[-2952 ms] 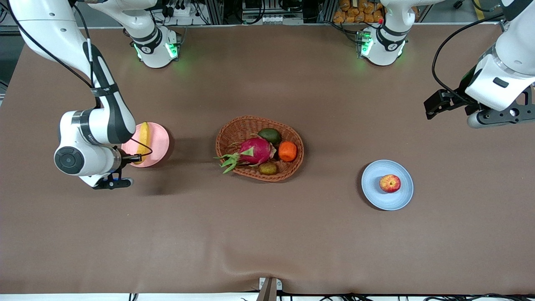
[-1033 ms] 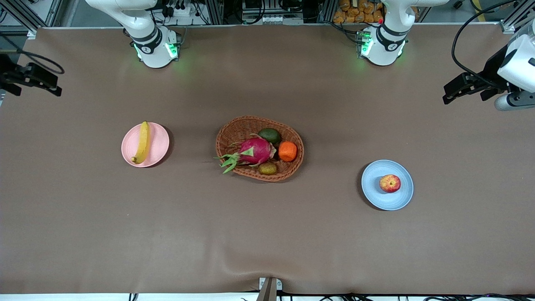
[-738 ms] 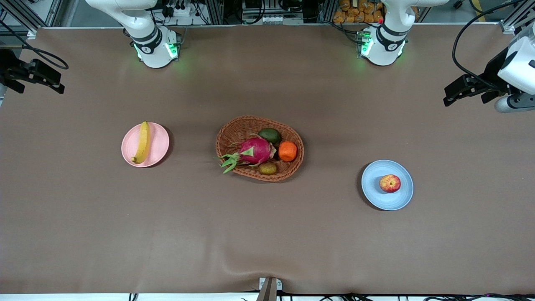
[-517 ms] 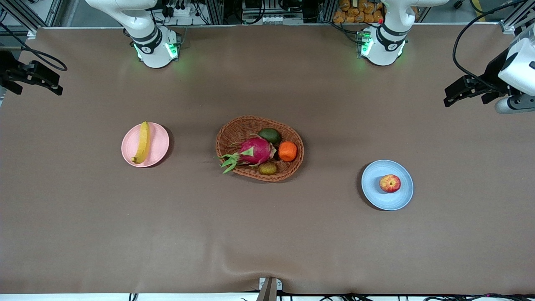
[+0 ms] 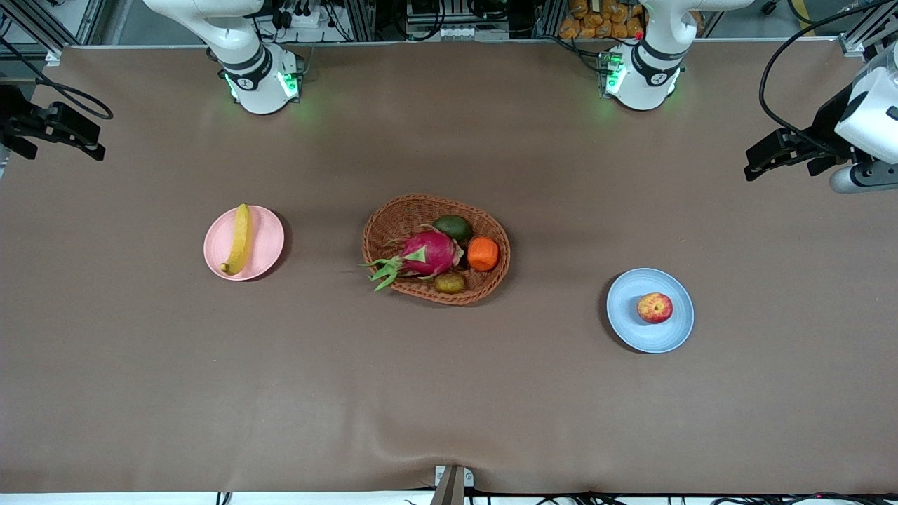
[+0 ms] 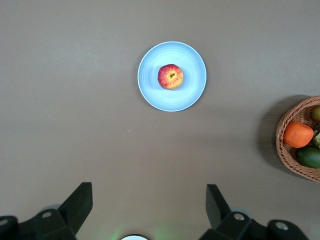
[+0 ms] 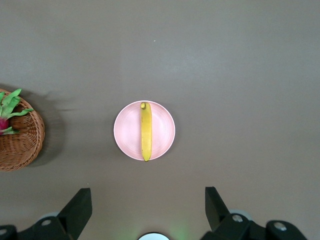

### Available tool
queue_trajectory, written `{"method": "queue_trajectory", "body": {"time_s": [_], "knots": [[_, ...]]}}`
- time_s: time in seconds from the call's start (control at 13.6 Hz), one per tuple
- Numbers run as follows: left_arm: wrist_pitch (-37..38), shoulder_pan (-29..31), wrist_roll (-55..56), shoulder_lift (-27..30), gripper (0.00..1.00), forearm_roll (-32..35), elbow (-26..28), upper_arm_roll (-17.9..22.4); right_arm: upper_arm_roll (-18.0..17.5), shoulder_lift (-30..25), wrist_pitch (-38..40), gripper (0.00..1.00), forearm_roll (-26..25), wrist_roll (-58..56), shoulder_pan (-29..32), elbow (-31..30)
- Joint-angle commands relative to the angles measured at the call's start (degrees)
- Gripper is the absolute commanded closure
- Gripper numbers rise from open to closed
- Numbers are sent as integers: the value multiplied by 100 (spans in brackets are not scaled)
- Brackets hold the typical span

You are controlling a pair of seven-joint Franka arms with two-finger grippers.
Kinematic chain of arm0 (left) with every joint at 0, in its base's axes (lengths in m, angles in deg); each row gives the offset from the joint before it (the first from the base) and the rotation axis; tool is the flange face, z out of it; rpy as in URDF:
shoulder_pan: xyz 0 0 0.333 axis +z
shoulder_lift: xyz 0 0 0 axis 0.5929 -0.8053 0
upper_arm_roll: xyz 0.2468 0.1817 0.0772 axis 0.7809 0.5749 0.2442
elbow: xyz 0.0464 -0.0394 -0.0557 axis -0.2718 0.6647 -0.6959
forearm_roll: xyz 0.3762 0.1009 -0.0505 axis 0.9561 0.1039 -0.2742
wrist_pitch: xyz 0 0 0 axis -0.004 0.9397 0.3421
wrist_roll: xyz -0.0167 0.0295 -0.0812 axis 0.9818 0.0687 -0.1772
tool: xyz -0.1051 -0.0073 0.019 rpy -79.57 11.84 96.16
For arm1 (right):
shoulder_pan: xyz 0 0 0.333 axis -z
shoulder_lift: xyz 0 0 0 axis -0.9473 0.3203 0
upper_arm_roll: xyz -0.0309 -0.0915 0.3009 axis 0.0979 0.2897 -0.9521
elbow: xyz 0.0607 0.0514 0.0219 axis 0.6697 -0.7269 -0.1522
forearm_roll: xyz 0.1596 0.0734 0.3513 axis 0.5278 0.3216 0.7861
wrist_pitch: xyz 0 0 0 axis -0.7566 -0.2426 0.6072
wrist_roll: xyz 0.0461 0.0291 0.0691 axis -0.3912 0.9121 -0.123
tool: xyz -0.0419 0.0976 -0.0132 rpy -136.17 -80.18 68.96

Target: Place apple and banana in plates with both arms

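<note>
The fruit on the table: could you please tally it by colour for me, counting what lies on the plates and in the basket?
Yellow: 1, the banana on the pink plate
Red with yellow: 1, the apple on the blue plate
Pink: 1, the dragon fruit in the basket
Orange: 1, the orange fruit
Dark green: 1, the avocado-like fruit
Brownish-green: 1, the kiwi-like fruit
Total: 6

Open tabletop (image 5: 449, 393) around wicker basket (image 5: 393, 217), between both plates

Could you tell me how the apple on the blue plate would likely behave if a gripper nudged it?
The apple is round, so it would probably roll. The blue plate looks shallow, so its rim may not stop it. Its skin looks smooth, possibly slippery.
</note>
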Motion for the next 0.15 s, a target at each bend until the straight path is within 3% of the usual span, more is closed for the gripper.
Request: {"method": "queue_trajectory", "body": {"time_s": [0.0,0.07], "knots": [[52,16,-103,-44,0,110,-120,-4,-43,24,1,0,-82,-78,18,82],[52,16,-103,-44,0,110,-120,-4,-43,24,1,0,-73,-78,26,73]]}}
